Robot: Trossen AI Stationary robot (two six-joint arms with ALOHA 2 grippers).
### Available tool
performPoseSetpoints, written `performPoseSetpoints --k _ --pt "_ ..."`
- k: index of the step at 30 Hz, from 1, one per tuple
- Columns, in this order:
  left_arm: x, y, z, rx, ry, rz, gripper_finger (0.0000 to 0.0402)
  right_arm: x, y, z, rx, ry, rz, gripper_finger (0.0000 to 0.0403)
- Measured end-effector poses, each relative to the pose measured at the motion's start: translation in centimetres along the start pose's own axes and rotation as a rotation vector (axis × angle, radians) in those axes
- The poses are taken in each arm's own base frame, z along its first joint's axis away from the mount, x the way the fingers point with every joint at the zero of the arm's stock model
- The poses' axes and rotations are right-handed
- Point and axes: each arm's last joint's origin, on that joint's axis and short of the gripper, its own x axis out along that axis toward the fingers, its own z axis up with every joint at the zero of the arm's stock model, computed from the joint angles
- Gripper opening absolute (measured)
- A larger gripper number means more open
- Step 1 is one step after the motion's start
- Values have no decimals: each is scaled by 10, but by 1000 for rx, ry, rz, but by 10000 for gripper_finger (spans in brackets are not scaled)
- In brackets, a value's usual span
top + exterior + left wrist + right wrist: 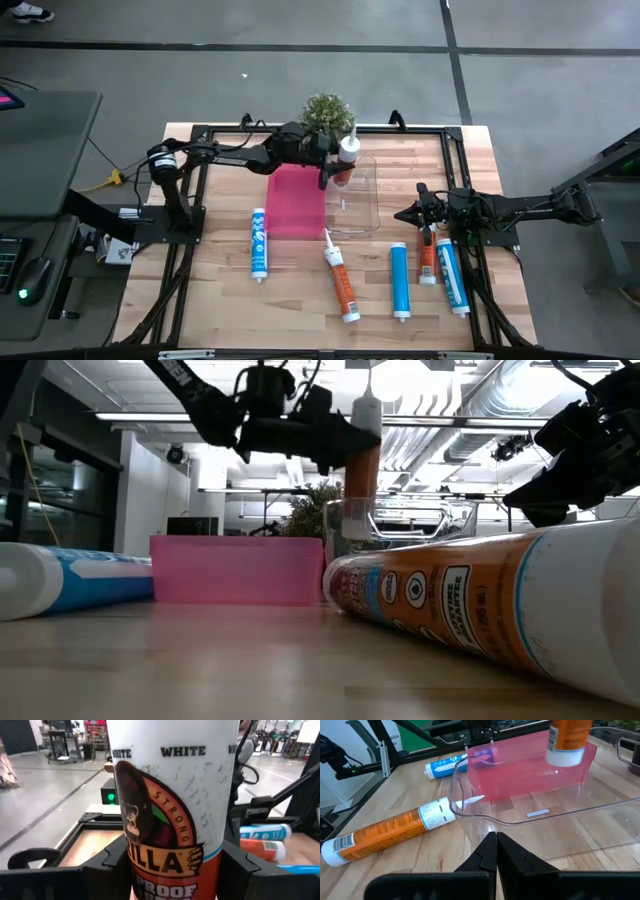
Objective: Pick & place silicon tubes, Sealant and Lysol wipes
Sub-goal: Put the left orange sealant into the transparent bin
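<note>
My left gripper (335,150) reaches from the table's left and is shut on an upright orange-and-white sealant tube (361,460), which hangs over the clear bin (358,192). A pink bin (296,200) stands beside the clear one. Several more tubes lie on their sides on the wood: a blue one (258,243), an orange one (342,285), another blue one (400,281), and an orange and blue pair (440,268). My right gripper (496,851) is shut and idle at the table's right, near the clear bin's edge. My left gripper pinches the tube's round body (172,820) between its two fingers (107,865), one on each side. The fingers come in level from the table's left and lie across the tube. The tube stands upright and lifted clear, its lower end (566,751) over the clear bin.
A small potted plant (328,112) stands at the far edge behind the bins. A black frame (200,135) borders the table top. An orange tube (480,605) lies close in front of the low camera, and bare wood shows in front of the pink bin.
</note>
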Motion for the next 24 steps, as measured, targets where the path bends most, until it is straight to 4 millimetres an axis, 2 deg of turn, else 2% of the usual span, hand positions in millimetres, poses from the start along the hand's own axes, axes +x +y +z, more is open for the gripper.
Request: performPoseSetpoints --k 3,12,24 --pt "4 2 -12 -12 35 23 186 0 0 0 0 0 0 1" --pt "9 15 -30 -8 13 56 186 0 0 0 0 0 0 1" --pt "6 23 -33 -10 10 34 186 0 0 0 0 0 0 1"
